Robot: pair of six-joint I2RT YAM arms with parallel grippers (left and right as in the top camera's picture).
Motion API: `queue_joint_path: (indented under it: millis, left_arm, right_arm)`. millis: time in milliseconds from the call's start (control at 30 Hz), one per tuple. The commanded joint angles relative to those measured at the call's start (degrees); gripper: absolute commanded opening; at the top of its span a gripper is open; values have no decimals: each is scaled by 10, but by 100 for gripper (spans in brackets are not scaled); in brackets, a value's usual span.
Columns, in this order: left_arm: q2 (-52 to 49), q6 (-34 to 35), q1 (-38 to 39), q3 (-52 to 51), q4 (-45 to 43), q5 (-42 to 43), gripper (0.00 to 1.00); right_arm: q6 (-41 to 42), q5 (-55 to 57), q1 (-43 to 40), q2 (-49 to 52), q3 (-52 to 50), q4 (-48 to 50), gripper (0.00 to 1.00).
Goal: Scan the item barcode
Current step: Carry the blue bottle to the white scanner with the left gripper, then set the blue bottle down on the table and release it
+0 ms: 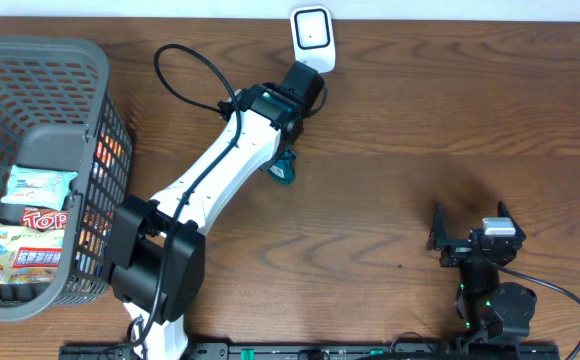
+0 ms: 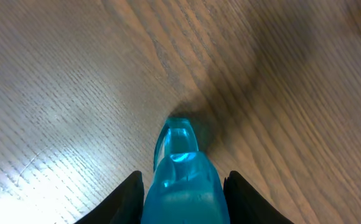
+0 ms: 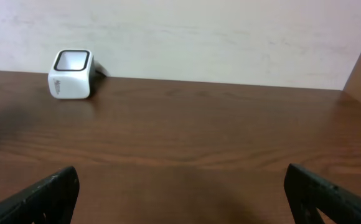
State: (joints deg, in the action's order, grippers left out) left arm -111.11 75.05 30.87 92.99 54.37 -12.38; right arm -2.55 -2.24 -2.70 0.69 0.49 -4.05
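One teal item (image 2: 182,177) in left gripper (image 2: 183,194) (packet (image 1: 45,218) lettering: "TOP")

Soft even light, faint glare

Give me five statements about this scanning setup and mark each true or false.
1. The left gripper is shut on a translucent blue item. True.
2. The right gripper grips a snack packet. False: its jaws stand wide open with nothing between them.
3. The white scanner stands at the far edge of the table, by the wall. True.
4. The gray basket is empty. False: snack packets lie in it.
5. The basket stands on the left arm's side of the table. True.
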Motion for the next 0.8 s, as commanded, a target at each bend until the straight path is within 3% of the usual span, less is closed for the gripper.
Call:
queue_joint_path:
  millis: [0, 300, 367, 433, 767]
  left_arm:
    - [-3, 9, 1, -18, 2, -1, 42]
    - [-3, 4, 1, -16, 6, -1, 78]
    - [1, -20, -2, -8, 6, -1, 93]
    - [12, -56, -9, 7, 6, -1, 99]
    - [148, -223, -54, 128, 40, 38, 100]
  right_arm:
    - [6, 4, 5, -3, -2, -2, 99]
    - [5, 4, 5, -2, -2, -2, 99]
    - [5, 4, 5, -2, -2, -2, 99]
    - [5, 4, 5, -2, -2, -2, 99]
    - [5, 4, 5, -2, -2, -2, 99]
